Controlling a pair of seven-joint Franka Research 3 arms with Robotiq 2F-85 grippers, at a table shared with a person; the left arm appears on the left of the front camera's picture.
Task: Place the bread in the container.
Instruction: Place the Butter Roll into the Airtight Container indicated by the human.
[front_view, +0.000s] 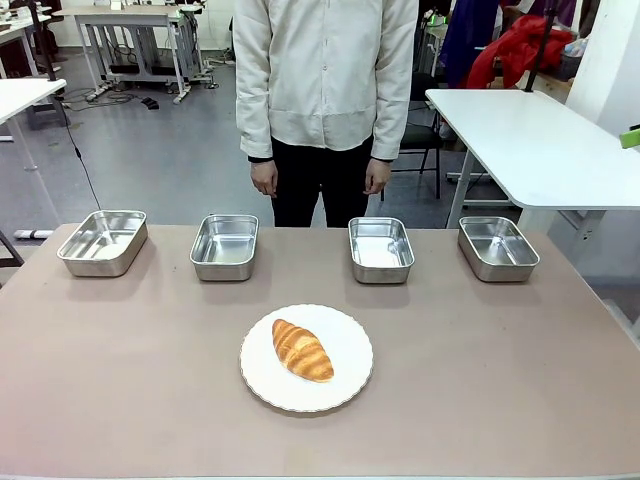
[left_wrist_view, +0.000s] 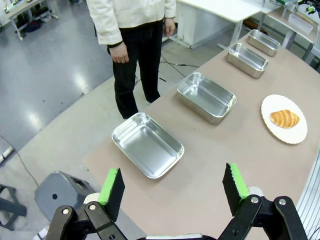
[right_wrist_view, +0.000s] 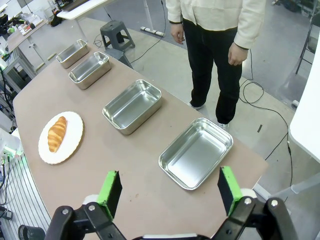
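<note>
Note left end effector spread wide and empty, hanging over left end of bench. Choose among tray one, tray two, tray three and tray four, lined up along the 12 o'clock edge, all bare. Cannot tell the intended one, so favour the middle pair, at 11 and 1 o'clock from bread and nearest to it. Find bread on plate, toward 6 o'clock on bench, long axis running roughly 10 to 4. Come straight down and close pads across the thick middle from 1 and 7, gently, to spare the crust. Lift clear of plate rim, carry level, and lower inside tray walls before letting go. Note right end effector likewise wide open and empty, equally well placed for the reach.
</note>
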